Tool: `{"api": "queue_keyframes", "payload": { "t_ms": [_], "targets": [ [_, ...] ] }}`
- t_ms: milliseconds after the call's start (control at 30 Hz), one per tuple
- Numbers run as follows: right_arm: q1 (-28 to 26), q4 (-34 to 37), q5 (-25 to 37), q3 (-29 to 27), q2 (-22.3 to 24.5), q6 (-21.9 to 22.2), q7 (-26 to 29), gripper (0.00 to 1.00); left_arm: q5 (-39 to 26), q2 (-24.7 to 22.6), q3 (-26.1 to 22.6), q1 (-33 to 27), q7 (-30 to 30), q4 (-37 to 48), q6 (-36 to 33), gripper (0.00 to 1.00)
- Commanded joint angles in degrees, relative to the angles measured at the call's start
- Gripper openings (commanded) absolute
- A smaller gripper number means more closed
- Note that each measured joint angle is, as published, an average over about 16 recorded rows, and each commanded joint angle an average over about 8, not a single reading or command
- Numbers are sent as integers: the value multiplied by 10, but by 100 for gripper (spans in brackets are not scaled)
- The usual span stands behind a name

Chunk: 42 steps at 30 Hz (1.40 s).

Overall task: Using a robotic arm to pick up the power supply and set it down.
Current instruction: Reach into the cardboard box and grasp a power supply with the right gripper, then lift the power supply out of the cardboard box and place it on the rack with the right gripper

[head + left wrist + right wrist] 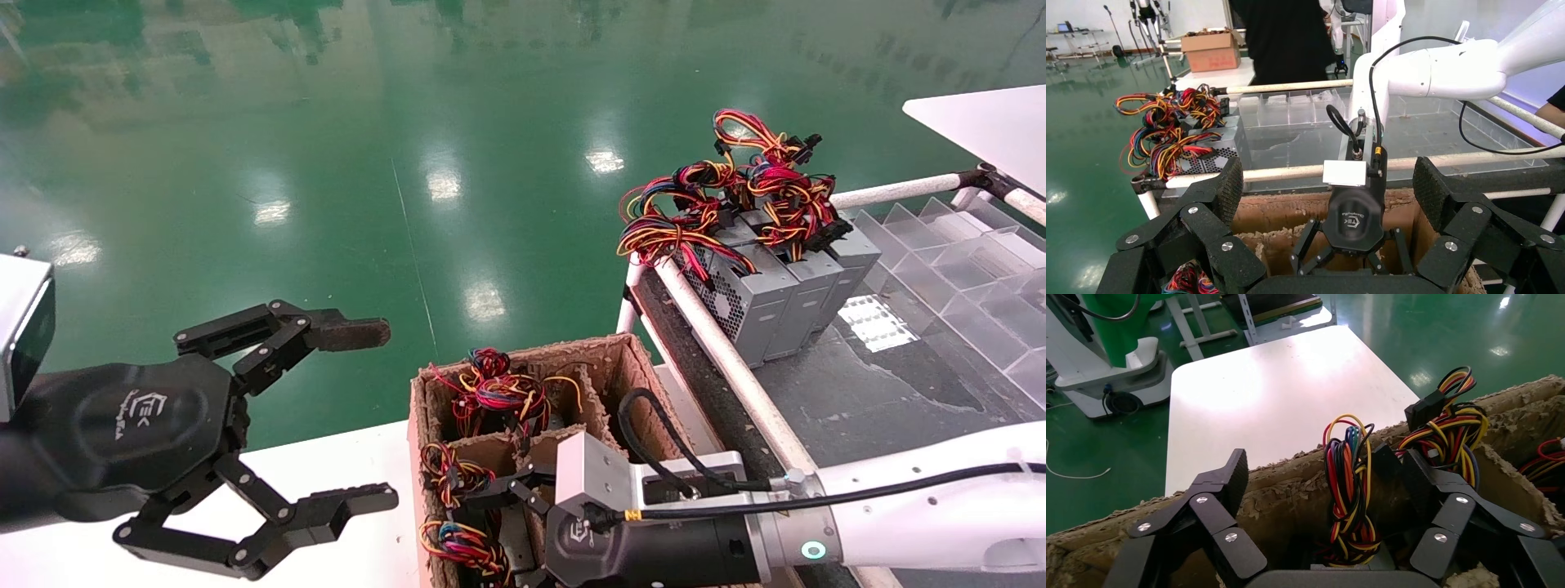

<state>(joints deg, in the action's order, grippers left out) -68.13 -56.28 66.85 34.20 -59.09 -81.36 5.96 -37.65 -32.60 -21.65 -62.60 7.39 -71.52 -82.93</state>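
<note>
The right gripper (498, 498) reaches down into the cardboard box (609, 359), fingers spread wide around a power supply (1349, 478) and its wires. The left gripper (359, 416) hangs wide open beside the box.

A brown cardboard divider box (605, 359) stands on a white table (327, 474) beside a grey-topped bench (858, 392) over green floor (327, 163).
</note>
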Motion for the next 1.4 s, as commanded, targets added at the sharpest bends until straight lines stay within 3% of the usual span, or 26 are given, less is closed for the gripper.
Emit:
{"api": "queue_keyframes", "payload": {
  "t_ms": [33, 867, 1133, 1400],
  "targets": [
    [2, 4, 1, 0, -3, 2, -3, 0, 0, 0, 0, 0, 0, 0, 0, 100],
    [1, 88, -13, -7, -28, 0, -49, 0, 0, 0, 0, 0, 0, 0, 0, 100],
    [8, 75, -40, -22, -13, -12, -53, 0, 0, 0, 0, 0, 0, 0, 0, 100],
    [16, 19, -87, -51, 24, -26, -34, 0, 0, 0, 0, 0, 0, 0, 0, 100]
  ]
}}
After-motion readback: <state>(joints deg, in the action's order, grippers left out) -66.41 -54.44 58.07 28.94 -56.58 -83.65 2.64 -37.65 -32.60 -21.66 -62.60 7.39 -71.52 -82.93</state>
